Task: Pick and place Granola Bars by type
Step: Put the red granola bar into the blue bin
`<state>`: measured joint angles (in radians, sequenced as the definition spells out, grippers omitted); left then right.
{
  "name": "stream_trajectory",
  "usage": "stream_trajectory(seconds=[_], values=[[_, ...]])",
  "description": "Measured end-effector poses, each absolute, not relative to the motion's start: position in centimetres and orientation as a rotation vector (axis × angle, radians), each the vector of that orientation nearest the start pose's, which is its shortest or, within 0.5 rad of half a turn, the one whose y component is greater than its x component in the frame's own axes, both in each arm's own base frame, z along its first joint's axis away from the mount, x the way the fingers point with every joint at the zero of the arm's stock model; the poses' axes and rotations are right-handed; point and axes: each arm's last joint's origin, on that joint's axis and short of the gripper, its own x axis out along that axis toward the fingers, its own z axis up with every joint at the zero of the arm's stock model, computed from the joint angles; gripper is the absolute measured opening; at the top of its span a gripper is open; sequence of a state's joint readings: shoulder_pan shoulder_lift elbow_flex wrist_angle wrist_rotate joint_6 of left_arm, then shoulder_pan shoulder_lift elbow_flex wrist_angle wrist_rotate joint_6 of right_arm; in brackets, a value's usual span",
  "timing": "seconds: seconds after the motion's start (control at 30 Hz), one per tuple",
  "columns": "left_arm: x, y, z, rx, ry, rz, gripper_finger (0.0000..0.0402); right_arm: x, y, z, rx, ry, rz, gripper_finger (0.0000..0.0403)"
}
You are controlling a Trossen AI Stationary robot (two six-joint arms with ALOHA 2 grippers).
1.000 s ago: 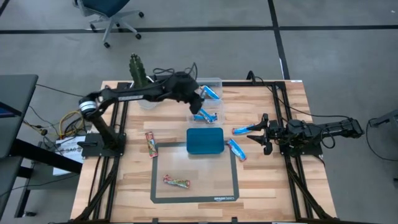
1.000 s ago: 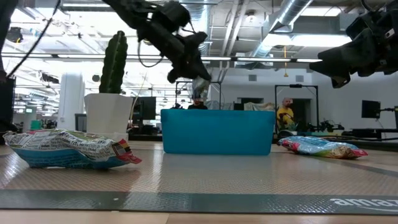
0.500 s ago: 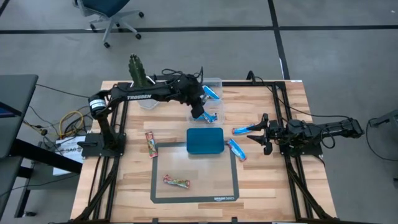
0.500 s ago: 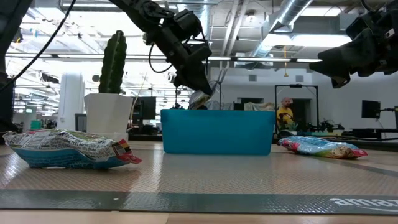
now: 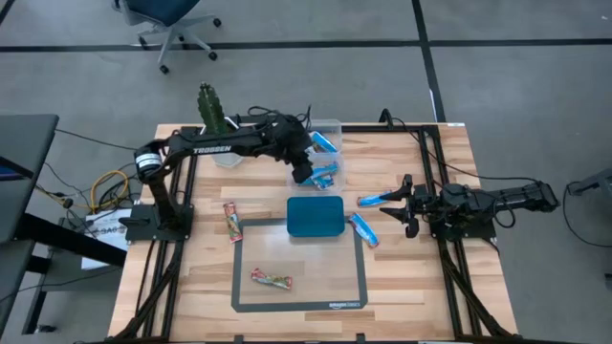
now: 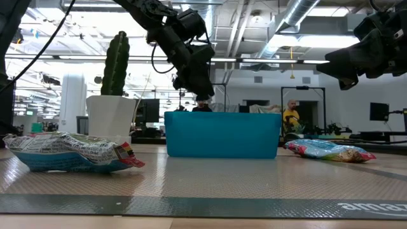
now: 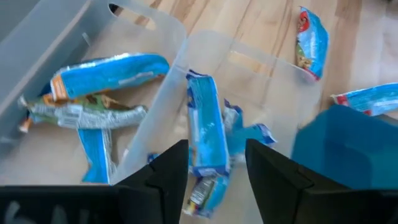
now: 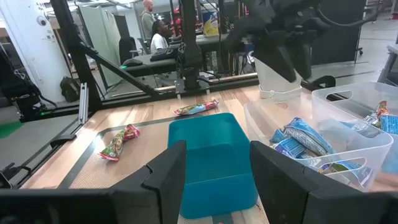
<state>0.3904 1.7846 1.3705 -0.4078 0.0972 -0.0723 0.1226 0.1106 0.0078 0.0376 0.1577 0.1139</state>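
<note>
My left gripper [image 5: 304,172] [image 7: 216,177] hangs open over the near compartment of the clear plastic box [image 5: 330,158]. A blue granola bar [image 7: 205,134] lies in that compartment between its fingers, beside another blue bar [image 7: 249,134]. More blue bars [image 7: 112,71] fill the far compartment. Two blue bars [image 5: 373,201] [image 5: 363,229] lie flat on the table right of the teal tray [image 5: 316,216]. Two multicoloured bars [image 5: 232,222] [image 5: 271,279] lie on the left. My right gripper [image 5: 395,205] [image 8: 217,186] waits open above the table, just right of the two loose blue bars.
A cactus in a white pot [image 5: 212,113] stands at the far left corner, close to the box. A grey-edged mat [image 5: 296,304] covers the near middle of the table. Bare wood lies along the near edge and near the far right corner.
My left gripper has come down over the near compartment. The shiny bar at its fingertips has sunk below the teal tray's rim in the low view.
</note>
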Motion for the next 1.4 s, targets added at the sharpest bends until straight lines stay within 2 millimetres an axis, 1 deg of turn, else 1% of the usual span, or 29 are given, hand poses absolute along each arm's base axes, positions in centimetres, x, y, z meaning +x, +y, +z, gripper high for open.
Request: stream_trajectory(seconds=[0.17, 0.3, 0.4, 0.57, 0.77, 0.87, 1.0, 1.17, 1.27, 1.4], values=[[34.8, 13.2, 26.4, -0.315, 0.827, 0.329, 0.015, 10.3, 0.8, 16.1, 0.105, 0.062, -0.038, 0.0169], [32.8, 11.7, 28.1, -0.354, 0.892, 0.391, 0.0145, 10.3, 0.8, 16.1, 0.105, 0.063, -0.038, 0.017], [30.8, 10.4, 28.3, -0.418, 0.897, 0.447, 0.0144, 10.3, 0.8, 16.1, 0.105, 0.063, -0.039, 0.0171], [26.7, 7.5, 27.0, -0.613, 0.828, 0.509, 0.0143, 10.3, 0.8, 16.1, 0.105, 0.062, -0.038, 0.017], [21.8, 3.6, 24.7, -0.885, 0.797, 0.62, 0.0143, 10.3, 0.8, 16.1, 0.105, 0.063, -0.039, 0.017], [19.7, 1.9, 23.7, -0.98, 0.815, 0.7, 0.0143, 10.3, 0.8, 16.1, 0.105, 0.063, -0.039, 0.0171], [17.4, 0.2, 22.8, -1.04, 0.889, 0.824, 0.0143, 10.3, 0.8, 16.1, 0.105, 0.062, -0.039, 0.017], [15.6, -0.7, 22.4, -1.074, 0.973, 0.983, 0.0143, 10.3, 0.8, 16.1, 0.105, 0.063, -0.039, 0.0169], [15.4, -0.8, 22.3, -1.1, 0.977, 1.019, 0.0143, 10.3, 0.8, 16.1, 0.105, 0.063, -0.038, 0.017], [15.6, -0.8, 22.1, -1.129, 0.966, 1.062, 0.0143, 10.3, 0.8, 16.1, 0.105, 0.063, -0.038, 0.017]])
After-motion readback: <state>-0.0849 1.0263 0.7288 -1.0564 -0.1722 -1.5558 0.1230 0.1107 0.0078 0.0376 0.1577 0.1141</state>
